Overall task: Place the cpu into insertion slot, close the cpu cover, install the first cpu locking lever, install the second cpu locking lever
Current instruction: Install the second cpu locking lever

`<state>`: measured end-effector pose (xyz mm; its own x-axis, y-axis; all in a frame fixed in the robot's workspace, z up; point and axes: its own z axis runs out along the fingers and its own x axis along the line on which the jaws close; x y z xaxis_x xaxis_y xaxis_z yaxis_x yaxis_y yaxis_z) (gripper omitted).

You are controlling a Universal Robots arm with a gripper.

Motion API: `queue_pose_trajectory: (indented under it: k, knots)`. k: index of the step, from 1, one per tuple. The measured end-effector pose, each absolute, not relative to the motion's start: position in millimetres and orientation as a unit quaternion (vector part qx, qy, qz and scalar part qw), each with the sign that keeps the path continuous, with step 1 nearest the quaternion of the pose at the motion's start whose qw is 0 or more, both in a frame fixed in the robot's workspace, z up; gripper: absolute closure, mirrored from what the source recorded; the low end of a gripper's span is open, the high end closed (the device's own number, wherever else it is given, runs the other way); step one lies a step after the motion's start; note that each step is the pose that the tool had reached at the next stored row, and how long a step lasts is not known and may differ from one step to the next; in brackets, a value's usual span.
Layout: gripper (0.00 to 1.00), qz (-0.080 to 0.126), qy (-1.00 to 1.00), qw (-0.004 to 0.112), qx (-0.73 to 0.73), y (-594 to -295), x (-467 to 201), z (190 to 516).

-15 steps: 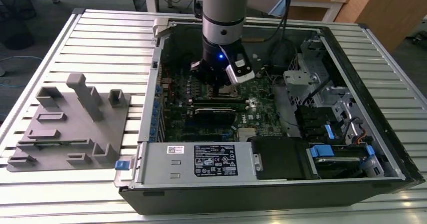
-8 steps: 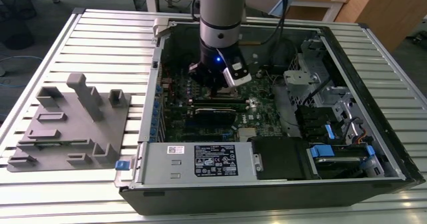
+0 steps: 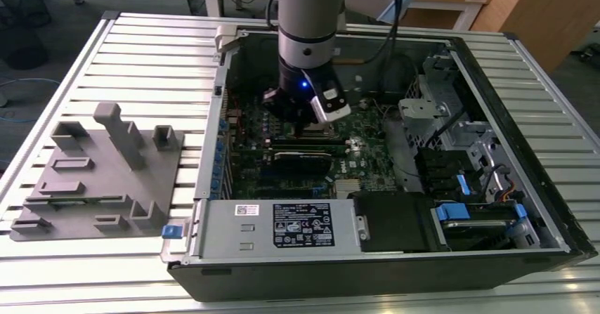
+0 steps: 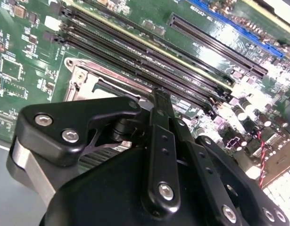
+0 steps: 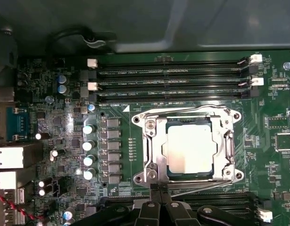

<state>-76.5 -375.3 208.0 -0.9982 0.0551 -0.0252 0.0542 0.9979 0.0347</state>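
Observation:
In the first wrist view the cpu [image 5: 189, 149] lies flat in the insertion slot [image 5: 141, 179] on the green board, its pale metal face showing through the window of the cpu cover [image 5: 154, 141], which is folded down over it. One thin wire lever [image 5: 182, 110] runs along the socket's far edge, another [image 5: 206, 187] along the near edge. My gripper [image 5: 159, 188] is shut, its two black fingertips pressed together at the socket's near edge beside that wire. The second wrist view shows the gripper [image 4: 159, 94] from behind, just over the socket's silvery rim [image 4: 88, 80]. In the exterior view the gripper [image 3: 314, 124] reaches down into the open case.
Long black memory slots [image 5: 173, 80] flank the socket, and a row of capacitors [image 5: 88, 150] stands beside it. The grey power-supply box [image 3: 277, 226] fills the case's near side, drive bays [image 3: 468, 152] the exterior view's right. A grey fixture [image 3: 103, 173] sits on the table outside.

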Motion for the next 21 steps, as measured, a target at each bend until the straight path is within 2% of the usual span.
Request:
queue_pose_trajectory:
  k: [7, 15, 21]
  knots:
    - [0.89, 0.018, 0.999, 0.014, 0.028, -375.2, -83.3, 206.5]
    - [0.89, 0.035, 0.999, 0.015, 0.028, -375.2, -86.4, 205.9]
    - [0.89, 0.038, 0.999, 0.016, 0.028, -375.3, -89.8, 205.3]
